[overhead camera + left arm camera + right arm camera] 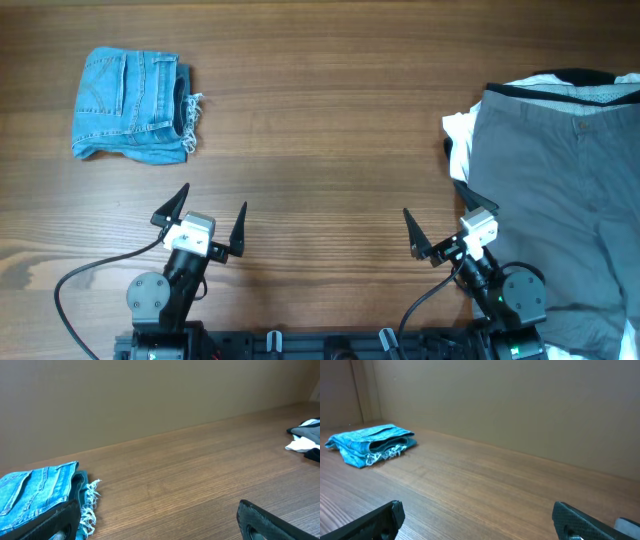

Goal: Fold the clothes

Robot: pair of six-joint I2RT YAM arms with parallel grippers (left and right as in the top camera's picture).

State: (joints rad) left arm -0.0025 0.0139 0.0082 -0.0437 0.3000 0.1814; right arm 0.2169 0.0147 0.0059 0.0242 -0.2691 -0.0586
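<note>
A folded pair of blue denim shorts (132,106) lies at the far left of the table; it also shows in the left wrist view (37,490) and the right wrist view (370,442). A heap of unfolded clothes lies at the right edge, with grey trousers (560,190) on top and a white garment (459,140) and a black one under them. My left gripper (208,218) is open and empty near the front edge, below the shorts. My right gripper (445,228) is open and empty, just left of the grey trousers.
The wooden table (330,130) stretches between the shorts and the heap. A plain brown wall (150,395) stands behind the table. Black cables (80,275) trail from both arm bases at the front edge.
</note>
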